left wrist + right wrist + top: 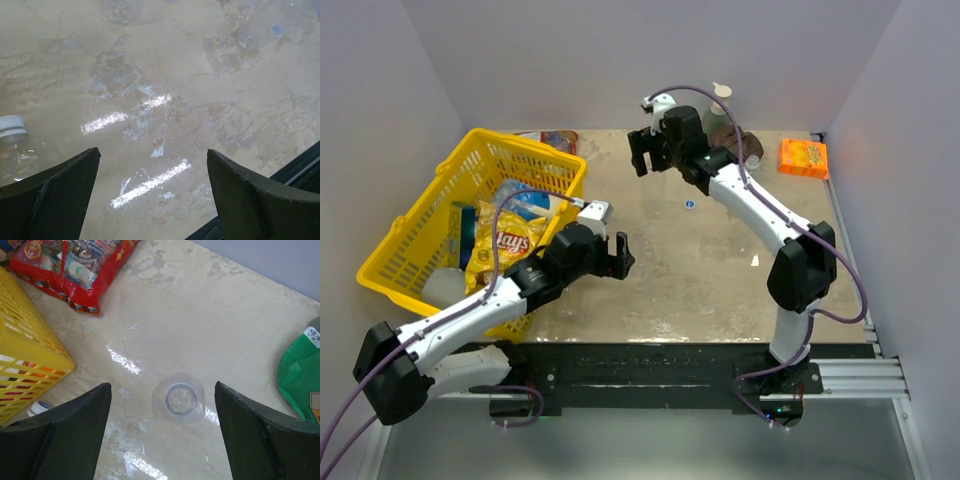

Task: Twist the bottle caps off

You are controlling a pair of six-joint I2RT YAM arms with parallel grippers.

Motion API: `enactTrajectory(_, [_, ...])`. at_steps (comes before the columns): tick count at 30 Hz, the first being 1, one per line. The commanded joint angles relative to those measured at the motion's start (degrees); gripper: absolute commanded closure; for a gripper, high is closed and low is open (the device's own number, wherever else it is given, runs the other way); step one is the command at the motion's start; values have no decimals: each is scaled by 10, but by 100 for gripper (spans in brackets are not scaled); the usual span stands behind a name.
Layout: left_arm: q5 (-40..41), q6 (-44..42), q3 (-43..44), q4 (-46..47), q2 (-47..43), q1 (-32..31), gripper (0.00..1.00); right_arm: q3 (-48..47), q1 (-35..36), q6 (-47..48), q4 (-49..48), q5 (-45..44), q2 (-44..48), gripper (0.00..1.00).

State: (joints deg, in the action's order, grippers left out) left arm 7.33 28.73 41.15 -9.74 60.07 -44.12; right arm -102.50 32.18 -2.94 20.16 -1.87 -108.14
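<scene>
An open-necked clear bottle (pixel 178 399) stands on the worktop (pixel 210 310) midway between the right fingers (pixel 65 435). They are spread wide and touch nothing. The wrist view looks straight down its long axis, so it is upright with the mouth pointing up, and no cap shows on it. A second bottle (pixel 15 160) lies just outside the left-hand one of the left fingers (pixel 55 195), partly hidden behind it. Its white cap (pixel 12 126) is on and points away from that fingertip. Whether this bottle lies flat or leans I cannot tell. The left fingers are also spread, with only bare worktop between them. A loose blue cap (pixel 689 205) lies on the worktop between the two arms, apart from both pairs of fingers.

The bottle under the right fingers looks finished, and the capped one looks like the next job. That probably means shifting the left fingers sideways until the body sits between them, closing firmly, then bringing the right fingers onto the white cap in line with the neck.
</scene>
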Motion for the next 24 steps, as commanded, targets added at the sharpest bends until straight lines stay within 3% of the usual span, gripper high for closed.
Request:
enactTrajectory(1, [114, -18, 70, -120, 47, -41, 7, -22, -5, -29, 1, 13, 47, 13])
enactTrajectory(6, [181, 35, 106, -264, 125, -50, 7, -3, -5, -53, -4, 13, 88, 13])
enactTrajectory(12, [246, 99, 123, -371, 170, -52, 7, 34, -6, -73, -19, 18, 137, 13])
enactTrajectory(18, [280, 127, 117, -416, 188, -53, 7, 59, -6, -94, -28, 39, 158, 14])
enactTrajectory(24, [243, 135, 83, -392, 223, -53, 7, 70, -6, -104, -36, 52, 170, 14])
